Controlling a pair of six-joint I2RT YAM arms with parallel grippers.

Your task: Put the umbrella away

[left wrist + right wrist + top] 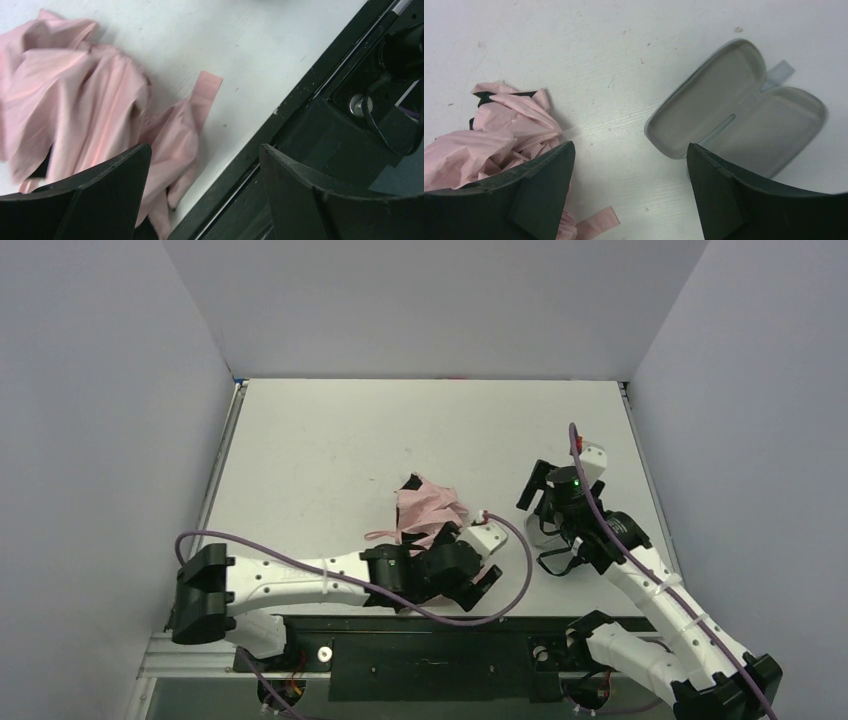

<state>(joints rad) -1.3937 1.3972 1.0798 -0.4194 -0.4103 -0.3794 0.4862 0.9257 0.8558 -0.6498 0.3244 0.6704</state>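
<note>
While both tools move empty, I list the item: one umbrella (430, 510), pink, lying crumpled on the table (400, 430) near its front edge, just beyond the left gripper (483, 585). I judge it light and soft in the cloth, inclined to slip and bunch, with thin black ribs that may bend; the firmer core of the bundle is the place to take hold, not a loose fold or the flat strap (206, 89). Left gripper (205, 155): jaws wide apart, holding nothing, the cloth (75, 100) reaching under one finger while the gap sits over the table edge. Right gripper (631, 155): jaws likewise apart and empty, over bare table, with the umbrella (499, 135) to one side and an open grey case (724, 105) to the other.
</note>
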